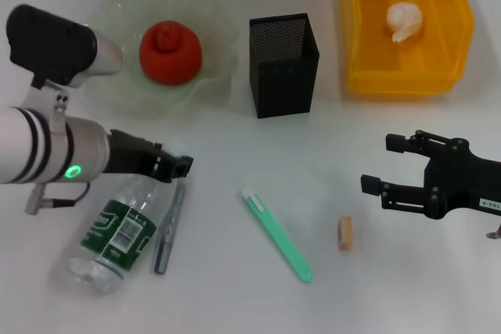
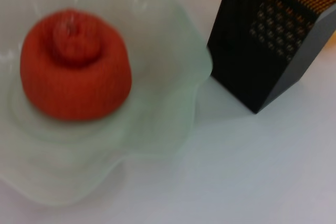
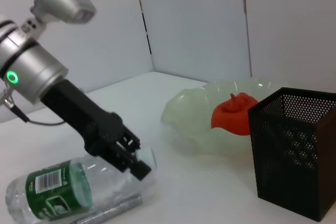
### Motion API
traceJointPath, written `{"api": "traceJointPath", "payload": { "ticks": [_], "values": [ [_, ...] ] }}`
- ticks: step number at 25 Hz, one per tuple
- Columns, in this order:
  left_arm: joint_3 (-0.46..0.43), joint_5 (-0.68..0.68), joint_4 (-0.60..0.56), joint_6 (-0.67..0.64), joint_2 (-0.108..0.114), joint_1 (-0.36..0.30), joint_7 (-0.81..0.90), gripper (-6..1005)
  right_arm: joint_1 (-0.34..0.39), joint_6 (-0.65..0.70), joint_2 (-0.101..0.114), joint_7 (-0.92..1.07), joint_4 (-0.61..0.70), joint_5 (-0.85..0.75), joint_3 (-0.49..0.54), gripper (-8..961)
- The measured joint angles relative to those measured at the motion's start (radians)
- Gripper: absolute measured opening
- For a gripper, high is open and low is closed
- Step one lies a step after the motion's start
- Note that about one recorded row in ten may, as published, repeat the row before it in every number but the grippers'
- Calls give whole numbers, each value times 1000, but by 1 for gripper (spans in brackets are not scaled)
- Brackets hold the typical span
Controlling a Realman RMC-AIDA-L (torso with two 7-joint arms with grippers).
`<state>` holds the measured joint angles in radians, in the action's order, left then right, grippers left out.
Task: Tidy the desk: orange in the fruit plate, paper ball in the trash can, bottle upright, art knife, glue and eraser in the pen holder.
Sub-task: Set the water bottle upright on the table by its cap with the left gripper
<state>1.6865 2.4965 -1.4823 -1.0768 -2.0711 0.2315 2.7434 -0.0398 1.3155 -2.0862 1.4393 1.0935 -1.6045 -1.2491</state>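
The orange (image 1: 171, 52) lies in the pale-green fruit plate (image 1: 117, 93). The paper ball (image 1: 405, 21) lies in the yellow trash can (image 1: 368, 76). The bottle (image 1: 116, 234) lies on its side at the front left. My left gripper (image 1: 177, 167) is at its neck end and hides the cap; it also shows in the right wrist view (image 3: 134, 163). A grey stick (image 1: 168, 228) lies beside the bottle. The green art knife (image 1: 278, 235) and the tan eraser (image 1: 345, 233) lie on the table. My right gripper (image 1: 377, 163) is open and empty, to the right of the eraser.
The black mesh pen holder (image 1: 283, 64) stands between the plate and the trash can, with nothing visible inside. The left wrist view shows the orange (image 2: 73, 66), the plate (image 2: 157, 124) and the pen holder (image 2: 262, 51) close below it.
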Motion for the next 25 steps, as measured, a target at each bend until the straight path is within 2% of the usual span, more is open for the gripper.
{"api": "traceJointPath", "payload": {
  "ticks": [4,7,9,16,20,21,25],
  "values": [
    [-56,-45,-116,-47,2,-55,-99,433,-1,9,0,0,5,0,1,827],
    [-138,-170,-167,-70,2,-108,-245,433,-1,10,0,1,4,7,2,827],
    [-210,-306,-182,-91,2,-150,-387,433,-1,10,1,1,1,11,2,827],
    [-303,-511,-172,-111,2,-242,-730,432,-12,10,1,1,-1,13,2,827],
    [-303,-511,-172,-111,2,-242,-730,432,-20,10,2,1,-1,14,-4,826],
    [-348,-642,-148,-124,2,-274,-858,432,-21,10,2,2,-1,14,-5,826],
    [-389,-744,-66,-133,2,-271,-953,432,-22,10,2,3,-1,14,-7,826]
  ]
}}
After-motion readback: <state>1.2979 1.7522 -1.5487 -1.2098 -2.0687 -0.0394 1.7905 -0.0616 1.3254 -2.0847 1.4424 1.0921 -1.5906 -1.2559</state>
